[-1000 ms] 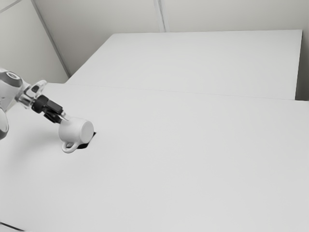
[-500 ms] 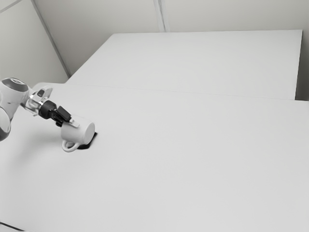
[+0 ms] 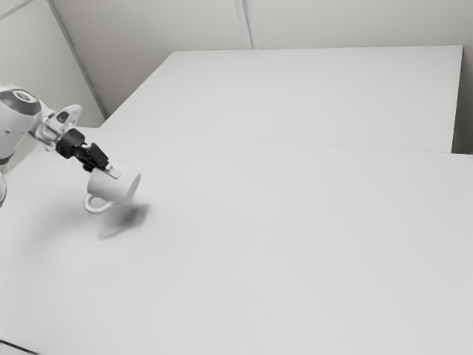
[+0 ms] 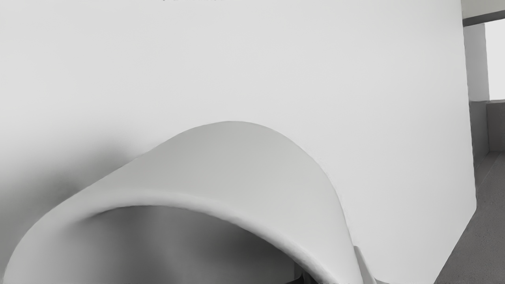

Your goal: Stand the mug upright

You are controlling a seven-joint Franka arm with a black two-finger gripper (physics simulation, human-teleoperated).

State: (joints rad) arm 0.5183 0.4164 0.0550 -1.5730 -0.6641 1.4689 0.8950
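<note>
Under the tilted, lifted mug [image 3: 115,188] is the table [image 3: 295,244]; well apart from the mug, a dark line [image 3: 18,347]. The claw [image 3: 112,171] (one finger inside, one out) pinches the mug's wall.

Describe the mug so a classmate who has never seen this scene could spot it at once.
From the broad white table, look to the exterior view's left, where the robot arm reaches in. At its end, the black tool grips a white mug, tilted above the table. The mug's round body and looped handle set it apart from the jointed arm and flat table.
</note>
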